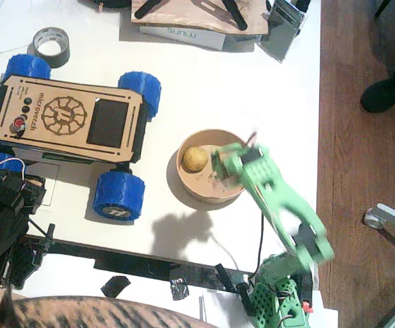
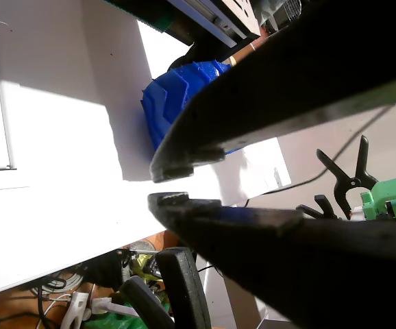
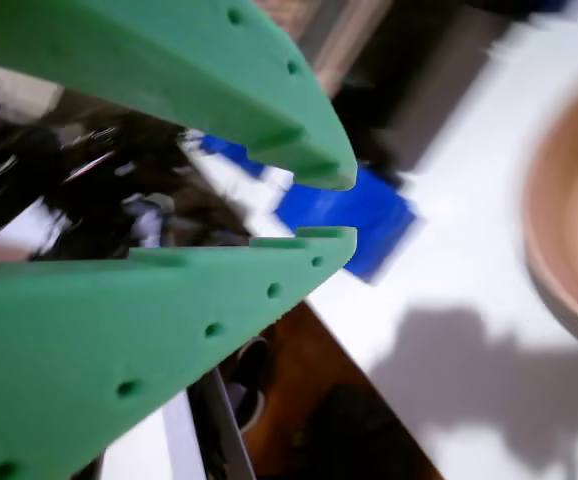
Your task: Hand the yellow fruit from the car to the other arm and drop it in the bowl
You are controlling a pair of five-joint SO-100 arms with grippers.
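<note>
Fruit (image 1: 196,158) is sitting in the bowl (image 1: 210,193) w/ our green gripper (image 3: 319,210) empty, jaws slightly apart, risking clipping the rim while pulling out; black gripper (image 2: 162,185) idling, nearly closed on nothing.

The light green plastic arm (image 1: 279,198) smears with blur along its upper segment, and its green gripper (image 1: 219,166) covers part of the shallow tan wooden bowl (image 1: 184,179), so the jaw gap can't be read there. The black arm (image 1: 6,219) runs off the bottom-left corner. In a wrist view the bowl (image 3: 569,230) is a soft, cut-off arc, and a blue car wheel (image 3: 344,215) blurs behind the green tips.
</note>
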